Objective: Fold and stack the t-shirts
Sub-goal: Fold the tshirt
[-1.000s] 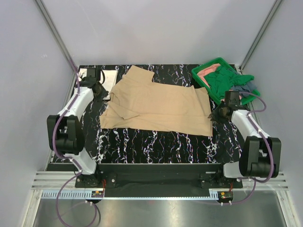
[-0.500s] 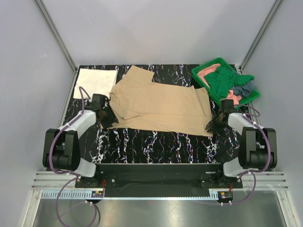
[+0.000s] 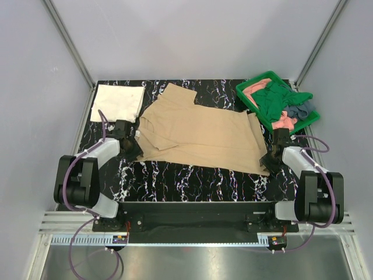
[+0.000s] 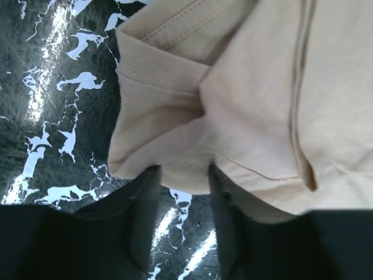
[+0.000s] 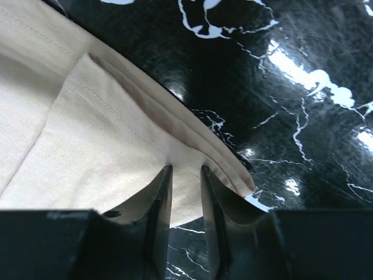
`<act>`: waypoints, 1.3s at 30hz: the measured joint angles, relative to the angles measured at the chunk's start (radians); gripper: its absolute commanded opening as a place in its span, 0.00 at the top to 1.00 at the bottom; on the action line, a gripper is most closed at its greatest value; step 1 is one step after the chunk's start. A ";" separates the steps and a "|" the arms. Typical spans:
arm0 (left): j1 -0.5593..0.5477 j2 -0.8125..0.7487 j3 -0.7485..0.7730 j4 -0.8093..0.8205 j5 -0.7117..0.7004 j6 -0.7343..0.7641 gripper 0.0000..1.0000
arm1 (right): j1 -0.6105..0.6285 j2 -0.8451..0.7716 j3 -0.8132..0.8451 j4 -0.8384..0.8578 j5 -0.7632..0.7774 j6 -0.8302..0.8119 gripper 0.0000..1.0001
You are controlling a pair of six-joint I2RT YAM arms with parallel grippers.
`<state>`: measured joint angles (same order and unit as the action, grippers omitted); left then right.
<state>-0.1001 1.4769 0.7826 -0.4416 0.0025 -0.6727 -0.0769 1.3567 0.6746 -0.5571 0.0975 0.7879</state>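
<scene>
Centrally placed: the tan t-shirt (image 3: 198, 131) lies spread lengthwise across the black marbled table (image 3: 192, 178). It is mostly flat, with one sleeve pointing toward the far edge.
Left gripper (image 3: 133, 146): low over the table at the shirt's near-left corner. In the left wrist view a bunched fold with a stitched hem sits between the tips, and bare table shows in the gap behind it.
Left grip: the jaws stand somewhat apart, and I cannot tell whether they pinch the fold or merely straddle it.
Right gripper (image 3: 269, 158): low at the shirt's near-right corner, where the cloth is doubled over with its stitching showing.
Right grip: the jaws stand close together with tan cloth filling the narrow gap, but not clamped on the tan t-shirt.
Cream-white t-shirt (image 3: 118, 102): folded into a flat rectangle at the far-left corner of the table, just beside the tan shirt.
Green tray (image 3: 247, 87): at the far-right corner, set at an angle.
Tray contents: the dark green t-shirt (image 3: 274, 102) is heaped on top. The salmon-pink t-shirt (image 3: 254, 88) shows beneath it, and the grey-blue t-shirt (image 3: 300, 109) spills over the right rim.
</scene>
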 measured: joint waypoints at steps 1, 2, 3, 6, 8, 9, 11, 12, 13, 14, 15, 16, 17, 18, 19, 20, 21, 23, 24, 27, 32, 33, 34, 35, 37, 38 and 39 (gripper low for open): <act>0.000 0.013 0.000 0.002 -0.001 0.000 0.66 | 0.000 -0.004 -0.002 -0.005 0.004 0.002 0.66; -0.001 0.028 0.000 0.004 -0.003 0.000 0.86 | 0.000 -0.005 -0.002 -0.009 0.006 0.002 0.66; -0.001 0.032 0.001 0.008 -0.003 -0.008 0.96 | 0.000 -0.005 -0.002 -0.010 0.007 0.002 0.66; -0.002 0.031 0.000 0.014 -0.025 -0.011 1.00 | 0.000 -0.013 -0.002 -0.016 0.007 -0.011 0.66; -0.008 0.014 -0.011 0.016 -0.060 -0.018 1.00 | 0.000 -0.023 -0.002 -0.022 0.006 -0.020 0.65; -0.009 -0.005 -0.023 0.014 -0.078 -0.022 1.00 | 0.000 -0.029 -0.001 -0.024 0.006 -0.025 0.65; -0.009 -0.077 -0.063 -0.005 -0.135 -0.036 1.00 | 0.000 -0.034 0.005 -0.034 0.005 -0.032 0.65; -0.008 -0.118 -0.082 -0.020 -0.164 -0.043 1.00 | 0.000 -0.034 0.011 -0.037 0.002 -0.036 0.65; -0.008 -0.159 -0.099 -0.034 -0.188 -0.051 1.00 | 0.000 -0.034 0.017 -0.043 -0.003 -0.040 0.64; -0.008 -0.209 -0.114 -0.055 -0.216 -0.060 1.00 | 0.000 -0.034 0.026 -0.050 -0.008 -0.044 0.64; -0.008 -0.250 -0.125 -0.072 -0.237 -0.067 1.00 | 0.000 -0.034 0.035 -0.053 -0.011 -0.049 0.64; -0.008 -0.287 -0.132 -0.087 -0.252 -0.072 1.00 | 0.000 -0.033 0.044 -0.055 -0.013 -0.052 0.64; -0.007 -0.320 -0.139 -0.097 -0.260 -0.077 1.00 | 0.000 -0.033 0.053 -0.058 -0.014 -0.056 0.64; -0.006 -0.344 -0.143 -0.105 -0.262 -0.080 0.99 | 0.000 -0.033 0.061 -0.058 -0.022 -0.059 0.64; -0.005 -0.357 -0.146 -0.109 -0.261 -0.082 0.89 | -0.001 -0.033 0.068 -0.059 -0.032 -0.062 0.64; -0.005 -0.366 -0.150 -0.113 -0.261 -0.082 0.85 | -0.001 -0.033 0.074 -0.059 -0.040 -0.069 0.64; -0.005 -0.369 -0.153 -0.119 -0.259 -0.086 0.82 | -0.001 -0.033 0.078 -0.060 -0.050 -0.075 0.64; -0.005 -0.369 -0.155 -0.144 -0.261 -0.093 0.76 | -0.001 -0.029 0.092 -0.063 -0.087 -0.103 0.62; -0.005 -0.369 -0.155 -0.157 -0.262 -0.094 0.75 | -0.001 -0.026 0.100 -0.066 -0.101 -0.114 0.62; -0.005 -0.368 -0.150 -0.189 -0.284 -0.095 0.70 | -0.001 -0.005 0.147 -0.069 -0.148 -0.173 0.59; -0.001 -0.335 -0.014 -0.208 -0.225 -0.030 0.71 | -0.001 0.055 0.224 -0.067 -0.182 -0.259 0.60; 0.000 -0.322 0.029 -0.170 -0.163 -0.004 0.79 | -0.002 0.077 0.237 -0.067 -0.192 -0.278 0.60; 0.000 -0.307 0.060 -0.138 -0.107 0.009 0.83 | -0.002 0.101 0.248 -0.065 -0.197 -0.298 0.61; 0.000 -0.276 0.103 -0.090 -0.025 0.024 0.87 | -0.002 0.125 0.257 -0.066 -0.199 -0.318 0.61; -0.002 -0.211 0.168 -0.011 0.101 0.039 0.96 | -0.002 0.162 0.266 -0.066 -0.206 -0.347 0.61; -0.005 -0.163 0.203 0.030 0.173 0.045 0.98 | -0.002 0.178 0.269 -0.066 -0.214 -0.359 0.60; -0.012 -0.111 0.235 0.069 0.235 0.048 1.00 | -0.002 0.188 0.270 -0.068 -0.218 -0.367 0.60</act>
<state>-0.1120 1.3659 1.0180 -0.3721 0.2375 -0.6247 -0.0788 1.5452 0.9447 -0.6254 -0.1204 0.4206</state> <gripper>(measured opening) 0.043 0.393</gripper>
